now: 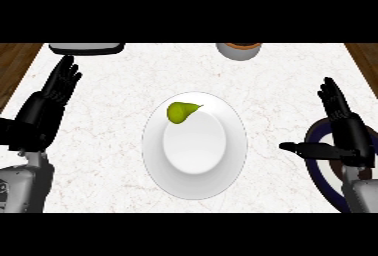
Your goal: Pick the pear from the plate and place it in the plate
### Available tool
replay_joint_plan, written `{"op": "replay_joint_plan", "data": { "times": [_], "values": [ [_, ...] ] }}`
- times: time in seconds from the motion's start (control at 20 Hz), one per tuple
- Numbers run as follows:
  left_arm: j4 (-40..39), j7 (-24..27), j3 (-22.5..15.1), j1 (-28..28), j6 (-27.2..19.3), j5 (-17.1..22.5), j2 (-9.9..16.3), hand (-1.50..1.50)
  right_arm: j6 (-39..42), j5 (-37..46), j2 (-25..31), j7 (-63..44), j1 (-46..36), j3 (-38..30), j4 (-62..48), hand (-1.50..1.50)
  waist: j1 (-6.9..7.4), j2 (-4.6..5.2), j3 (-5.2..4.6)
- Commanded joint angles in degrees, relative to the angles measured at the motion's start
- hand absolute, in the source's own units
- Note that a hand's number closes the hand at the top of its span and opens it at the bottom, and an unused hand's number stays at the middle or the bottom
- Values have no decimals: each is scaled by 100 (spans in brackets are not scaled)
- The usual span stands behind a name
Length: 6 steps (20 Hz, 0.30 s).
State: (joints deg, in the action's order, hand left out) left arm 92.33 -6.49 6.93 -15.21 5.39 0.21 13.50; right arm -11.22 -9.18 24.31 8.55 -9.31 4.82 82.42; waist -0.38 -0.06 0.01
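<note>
At the left edge of the frame I see the left robot hand (53,95) above the marble tabletop (111,150), fingers straight and apart, holding nothing; at the upper left a grey, dark-rimmed object (86,48) is cut off by the frame top; at centre stands the white plate (221,170), with the green pear (181,111) lying on its upper left rim; at the top, right of centre, I see a grey and brown vessel (239,50), partly cropped; at the right edge the right robot hand (341,131) is open, fingers up, thumb pointing left, over a dark-rimmed plate (319,172); it holds nothing.
</note>
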Motion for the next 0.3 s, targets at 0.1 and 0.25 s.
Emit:
{"op": "replay_joint_plan", "data": {
  "times": [0.1, 0.25],
  "values": [
    [-434, 554, 12, 9, -9, -147, -136, 0, 765, -73, 274, 538, 295, -664, -246, -150, 20, 8, -1],
    [658, -337, 177, 220, 188, 176, 147, 0, 680, 69, 466, 448, 505, -858, 21, -150, 35, -8, -1]
  ]
}}
